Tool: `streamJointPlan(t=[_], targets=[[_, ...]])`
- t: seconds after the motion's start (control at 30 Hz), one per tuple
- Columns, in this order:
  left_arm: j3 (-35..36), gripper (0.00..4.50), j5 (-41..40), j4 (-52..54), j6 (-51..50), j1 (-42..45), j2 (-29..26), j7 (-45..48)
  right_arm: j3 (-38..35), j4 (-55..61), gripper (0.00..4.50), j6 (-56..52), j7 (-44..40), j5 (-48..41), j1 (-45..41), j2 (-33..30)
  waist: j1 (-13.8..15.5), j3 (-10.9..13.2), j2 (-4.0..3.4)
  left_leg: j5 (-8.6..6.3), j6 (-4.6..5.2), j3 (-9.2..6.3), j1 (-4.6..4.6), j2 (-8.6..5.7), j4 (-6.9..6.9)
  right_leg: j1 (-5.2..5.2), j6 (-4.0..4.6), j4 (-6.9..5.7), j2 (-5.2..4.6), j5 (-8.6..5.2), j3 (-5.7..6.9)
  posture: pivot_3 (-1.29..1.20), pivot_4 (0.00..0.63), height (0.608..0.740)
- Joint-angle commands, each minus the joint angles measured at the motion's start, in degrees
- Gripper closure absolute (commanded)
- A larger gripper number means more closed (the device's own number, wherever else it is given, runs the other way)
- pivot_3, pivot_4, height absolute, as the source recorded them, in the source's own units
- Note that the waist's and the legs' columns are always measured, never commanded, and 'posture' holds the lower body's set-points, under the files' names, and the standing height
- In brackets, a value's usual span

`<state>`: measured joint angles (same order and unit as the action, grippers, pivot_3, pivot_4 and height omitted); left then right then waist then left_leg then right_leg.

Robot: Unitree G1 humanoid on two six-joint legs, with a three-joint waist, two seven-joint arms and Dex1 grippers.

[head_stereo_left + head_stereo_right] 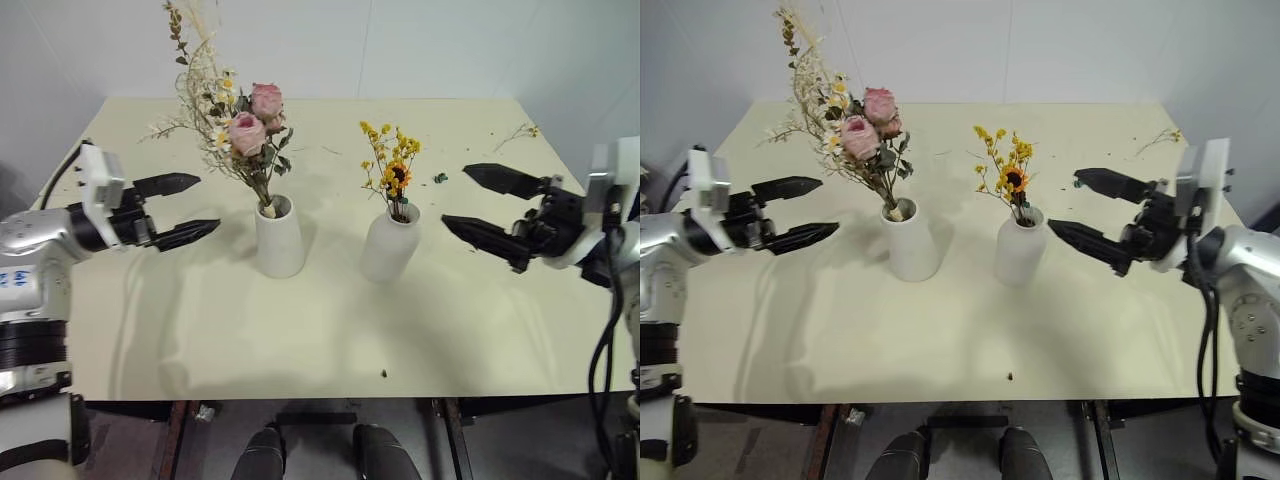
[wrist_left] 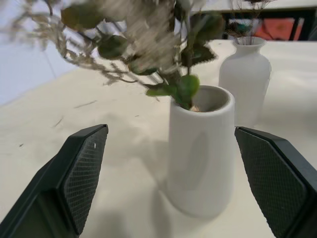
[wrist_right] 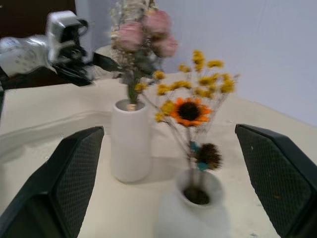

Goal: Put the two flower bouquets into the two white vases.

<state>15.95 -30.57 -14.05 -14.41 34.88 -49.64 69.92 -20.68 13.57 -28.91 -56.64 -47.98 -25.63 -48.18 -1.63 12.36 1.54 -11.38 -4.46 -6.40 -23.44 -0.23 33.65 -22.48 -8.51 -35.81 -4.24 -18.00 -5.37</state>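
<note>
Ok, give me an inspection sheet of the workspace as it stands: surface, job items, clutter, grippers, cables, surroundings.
Surface: cream table, level, bare in front of the vases.
Job's things: rose bouquet stands in the wide vase; yellow bouquet stands in the narrow-necked vase. Both vases upright, apart.
Clutter: twig near the far right corner, small green scrap behind the narrow-necked vase, dark speck near the front edge.
Grippers: left gripper open, clear of the wide vase; right gripper open, clear of the narrow-necked vase. Neither holds anything.
Cables: black cable hanging from the right arm, off the table.
Surroundings: white walls behind.
</note>
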Motion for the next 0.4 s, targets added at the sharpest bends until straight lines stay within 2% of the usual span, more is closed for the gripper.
streamJointPlan(t=[0.03,0.2,0.4], targets=[[2.9,0.05,-3.54,5.75,-1.69,-2.49,-2.69,3.34,-1.81,-1.33,0.0,2.65,-3.95,2.45,0.24,-3.6,-0.03,0.0,-0.01,0.0,0.01,0.0,0.02,0.0,-0.03,-0.01,0.02,0.0,0.0,-0.01,0.0,0.0,0.15,0.74],[3.08,0.05,-4.33,5.76,-1.69,-2.81,-4.4,6.93,-2.1,-2.26,0.0,2.55,-7.6,3.43,1.95,-6.17,-0.06,0.0,0.0,0.0,0.01,0.02,0.08,0.05,-0.09,-0.02,0.09,-0.06,0.05,-0.06,0.01,0.0,0.15,0.74],[2.98,0.05,-3.5,6.31,-0.73,-2.63,-3.28,4.77,-2.64,-4.66,0.0,5.55,-10.94,6.65,4.52,-7.5,-0.11,0.0,0.0,-0.01,0.01,0.06,0.08,0.04,-0.07,-0.01,0.08,-0.04,0.03,-0.06,-0.01,0.0,0.15,0.74]])
